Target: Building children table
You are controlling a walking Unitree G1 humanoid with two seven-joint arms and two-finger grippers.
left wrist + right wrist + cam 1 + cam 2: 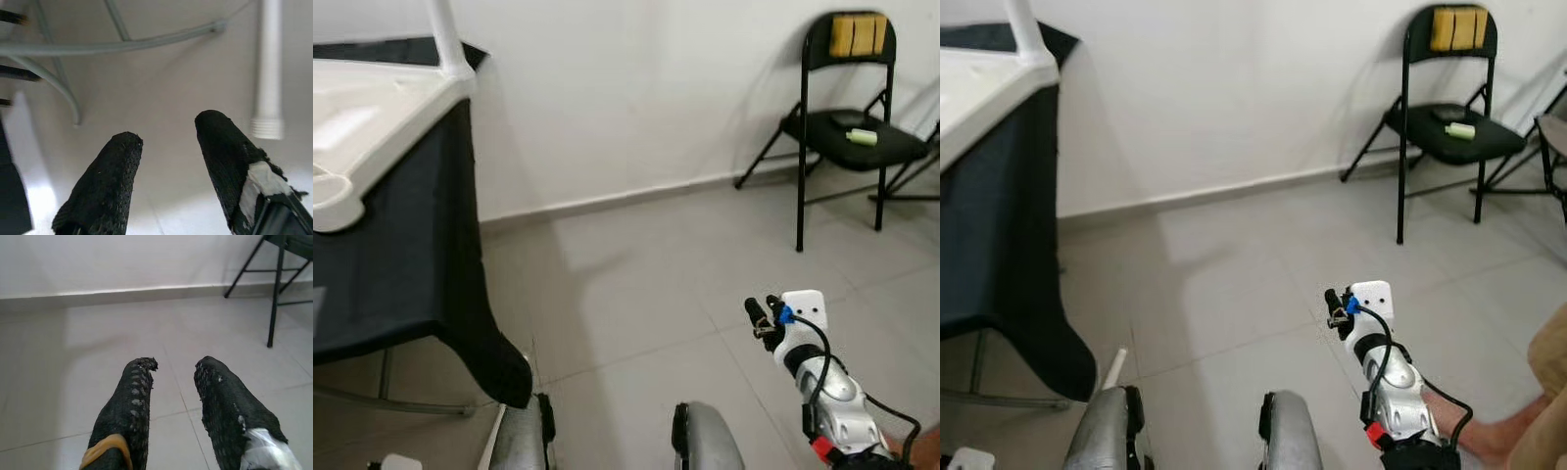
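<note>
Assembly apparently at a fetch-the-next-leg stage. White tabletop [372, 117] lying upside down on the black-draped counter [391, 255] at far left, with one white leg [445, 39] already standing up from its corner. Another loose leg [268, 73] lying on the floor tiles by the counter's grey tube frame [112, 46], ribbed end nearest the left claw [166, 142]; also glimpsed in the right eye view as a pale rod [1114, 369] near the cloth's hem.

Left claw hanging low over the floor, fingers [105, 186] spread apart and holding nothing, the loose leg just beside one fingertip but not between them. Right claw [762, 318] raised over bare tiles, well apart from any table part, fingers [132, 401] likewise parted and empty.

Next move, as a judgement: shifting the left claw sideways to straddle the leg, closing on it near the middle, then lifting and turning toward the counter to seat the ribbed end in a free corner socket. Calls for a bend or squat, and care against rolling the leg away under the cloth.

Beyond: black folding chair [842, 127] against the wall, yellow pad [859, 34] on its backrest, small pale object [863, 137] on the seat. Person's bare foot [1489, 436] at the lower right.

Writing, brands, labels: none legible anywhere.
</note>
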